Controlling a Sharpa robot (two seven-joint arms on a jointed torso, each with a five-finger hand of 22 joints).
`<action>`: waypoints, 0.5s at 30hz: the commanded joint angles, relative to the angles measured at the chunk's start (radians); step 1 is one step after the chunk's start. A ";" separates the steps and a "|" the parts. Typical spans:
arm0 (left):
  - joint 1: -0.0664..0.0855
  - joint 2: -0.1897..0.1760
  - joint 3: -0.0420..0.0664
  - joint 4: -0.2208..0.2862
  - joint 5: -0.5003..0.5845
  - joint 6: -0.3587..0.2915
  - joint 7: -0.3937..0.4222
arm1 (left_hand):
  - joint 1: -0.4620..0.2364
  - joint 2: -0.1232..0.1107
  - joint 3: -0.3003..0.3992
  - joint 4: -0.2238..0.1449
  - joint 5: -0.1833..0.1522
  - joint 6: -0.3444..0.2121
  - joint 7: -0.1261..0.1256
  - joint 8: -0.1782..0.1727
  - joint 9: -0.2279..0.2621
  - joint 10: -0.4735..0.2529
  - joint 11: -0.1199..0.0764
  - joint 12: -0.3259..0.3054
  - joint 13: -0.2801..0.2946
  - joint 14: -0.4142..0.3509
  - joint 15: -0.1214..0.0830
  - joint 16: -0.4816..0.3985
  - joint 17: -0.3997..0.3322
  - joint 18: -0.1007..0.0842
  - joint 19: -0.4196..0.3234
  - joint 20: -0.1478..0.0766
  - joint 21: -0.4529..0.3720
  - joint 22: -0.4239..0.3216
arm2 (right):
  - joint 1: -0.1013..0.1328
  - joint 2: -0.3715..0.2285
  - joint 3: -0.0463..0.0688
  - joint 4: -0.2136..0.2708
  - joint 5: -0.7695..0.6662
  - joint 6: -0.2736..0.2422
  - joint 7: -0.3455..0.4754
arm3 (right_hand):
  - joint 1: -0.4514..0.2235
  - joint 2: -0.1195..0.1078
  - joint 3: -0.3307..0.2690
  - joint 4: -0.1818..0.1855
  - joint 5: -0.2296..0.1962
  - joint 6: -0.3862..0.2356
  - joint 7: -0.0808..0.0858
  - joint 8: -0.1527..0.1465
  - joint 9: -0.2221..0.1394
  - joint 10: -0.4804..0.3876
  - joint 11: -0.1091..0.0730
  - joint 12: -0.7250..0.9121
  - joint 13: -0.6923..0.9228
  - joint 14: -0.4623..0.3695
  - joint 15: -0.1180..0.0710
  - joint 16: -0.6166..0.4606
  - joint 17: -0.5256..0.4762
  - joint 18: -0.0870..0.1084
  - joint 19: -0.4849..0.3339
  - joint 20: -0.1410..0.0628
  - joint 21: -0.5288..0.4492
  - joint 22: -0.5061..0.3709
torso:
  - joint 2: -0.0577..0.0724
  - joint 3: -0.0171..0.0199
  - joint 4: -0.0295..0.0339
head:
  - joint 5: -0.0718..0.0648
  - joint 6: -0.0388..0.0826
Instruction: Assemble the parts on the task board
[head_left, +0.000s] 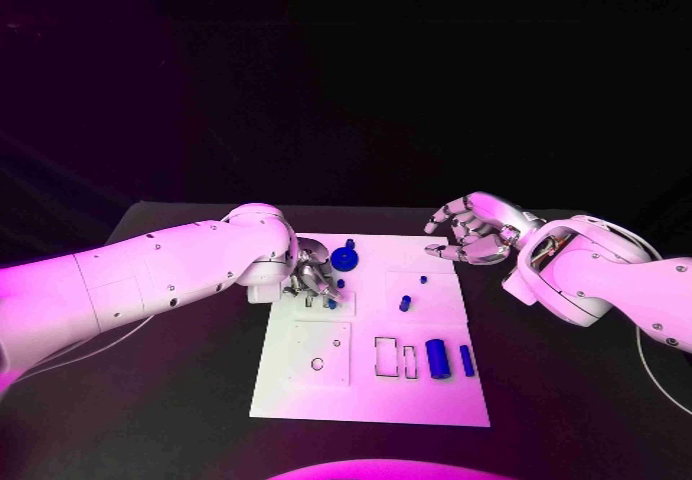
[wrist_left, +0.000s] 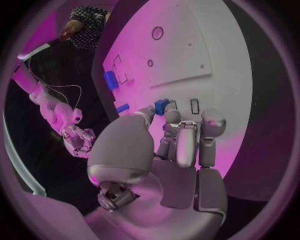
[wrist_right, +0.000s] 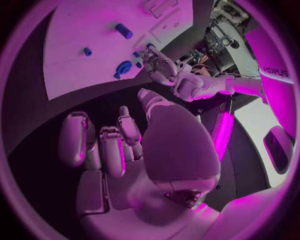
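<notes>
While the left hand (head_left: 306, 275) is down on the far-left part of the task board (head_left: 368, 395), its fingers (wrist_left: 186, 142) are bunched together around a small blue part (wrist_left: 161, 106), so my guess is it's seating that piece into one of the little slots up there. From the head view you can see the fingertips closed around that blue part; the left wrist view backs that up, with the blue piece sitting right at the fingertips, just beside two small rectangular cutouts in the board. The right hand (head_left: 476, 230) hovers off the board's far-right corner over the black table (head_left: 577, 400), fingers curled in loosely with nothing in them, probably just parked out of the way until it's needed. The other parts are easy to see from above: a round blue disc (head_left: 346, 259) just past the left hand, two tiny pegs (head_left: 408, 301) mid-board, and two blue cylinders (head_left: 437, 359) lying near the right edge beside some empty rectangular slots, likely staged there for later. The right wrist view adds a side angle on the left hand working next to the disc (wrist_right: 124, 66).
</notes>
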 joint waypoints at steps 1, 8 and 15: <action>0.000 0.002 0.000 -0.001 0.048 0.018 0.003 | 0.030 0.004 0.032 -0.005 0.006 0.006 -0.005 -0.008 0.003 -0.005 0.000 0.002 -0.001 0.028 -0.002 0.005 0.054 -0.018 0.000 0.003 0.006 0.005 | -0.001 0.001 0.000 0.000 -0.010 0.014 0.005 | -0.001 0.005 -0.004 -0.002 0.004 -0.004 -0.001 0.004 -0.001 -0.003 -0.003 -0.005 -0.001 0.072 -0.008 -0.005 0.140 0.019 -0.006 0.002 -0.006 0.076 | 0.000 -0.0001 0.0002 | -0.001 -0.001; 0.000 -0.005 0.000 -0.003 0.122 0.003 0.005 | 0.078 -0.043 0.270 -0.047 0.006 0.015 -0.014 0.001 0.034 0.021 -0.010 0.002 0.003 0.037 -0.009 0.017 0.072 -0.021 0.011 -0.004 0.017 0.029 | -0.001 0.004 0.000 -0.003 -0.010 0.015 0.006 | 0.001 0.005 -0.002 -0.003 0.014 -0.005 -0.001 0.006 -0.002 -0.003 -0.003 -0.005 -0.002 0.072 -0.008 -0.006 0.139 0.019 -0.006 0.001 -0.007 0.076 | 0.001 0.0000 0.0004 | 0.001 -0.003; 0.000 -0.023 0.003 0.005 0.186 -0.043 0.010 | 0.043 -0.063 0.374 -0.085 0.003 0.027 -0.020 0.020 0.061 0.055 -0.015 0.014 0.024 0.046 -0.015 0.028 0.089 -0.025 0.027 -0.009 0.028 0.053 | -0.002 0.005 0.000 -0.004 -0.010 0.014 0.007 | 0.001 0.005 -0.002 -0.003 0.017 -0.005 -0.001 0.006 -0.002 -0.003 -0.003 -0.006 -0.002 0.072 -0.009 -0.006 0.139 0.020 -0.006 0.001 -0.009 0.075 | 0.001 0.0000 0.0005 | 0.006 -0.004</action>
